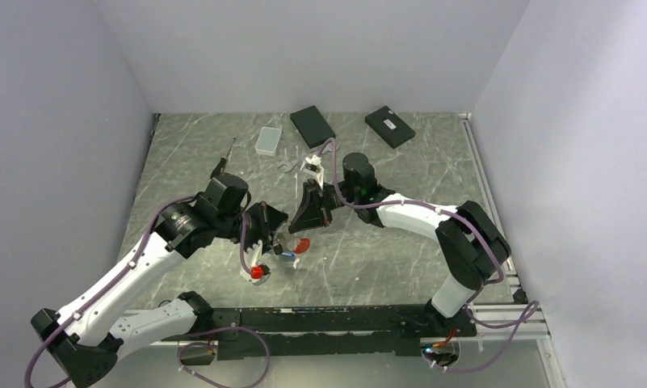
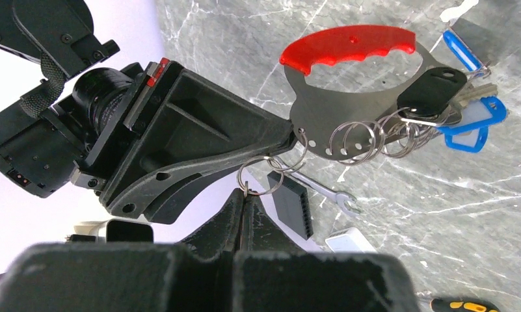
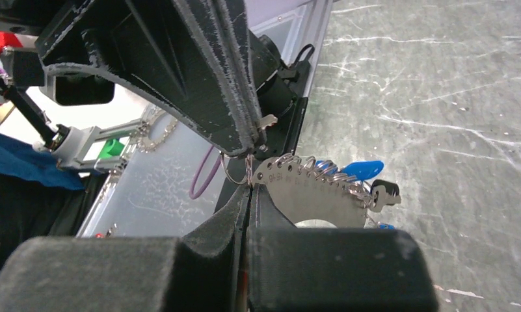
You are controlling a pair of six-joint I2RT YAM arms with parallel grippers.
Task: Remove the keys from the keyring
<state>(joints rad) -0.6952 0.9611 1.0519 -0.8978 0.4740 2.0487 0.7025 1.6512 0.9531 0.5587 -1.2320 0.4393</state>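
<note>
The keyring (image 2: 322,127) is a grey metal plate with a red grip and a row of holes; it hangs between both grippers well above the table. Several split rings on it carry the keys (image 2: 471,123), which have blue heads, and one black-headed key (image 2: 433,91). My left gripper (image 2: 246,195) is shut on a small split ring (image 2: 268,188) hanging from the plate's end. My right gripper (image 3: 250,188) is shut on that same end of the keyring (image 3: 309,192), its tips almost meeting the left's. The top view shows the left gripper (image 1: 278,240), the right gripper (image 1: 297,233) and the keyring's red grip (image 1: 302,246).
A silver wrench (image 2: 322,192), a black comb-like block (image 2: 290,205) and a white box (image 2: 348,240) lie on the table beyond. At the back lie a white box (image 1: 268,140), two black boxes (image 1: 312,125) (image 1: 389,126) and a screwdriver (image 1: 223,158).
</note>
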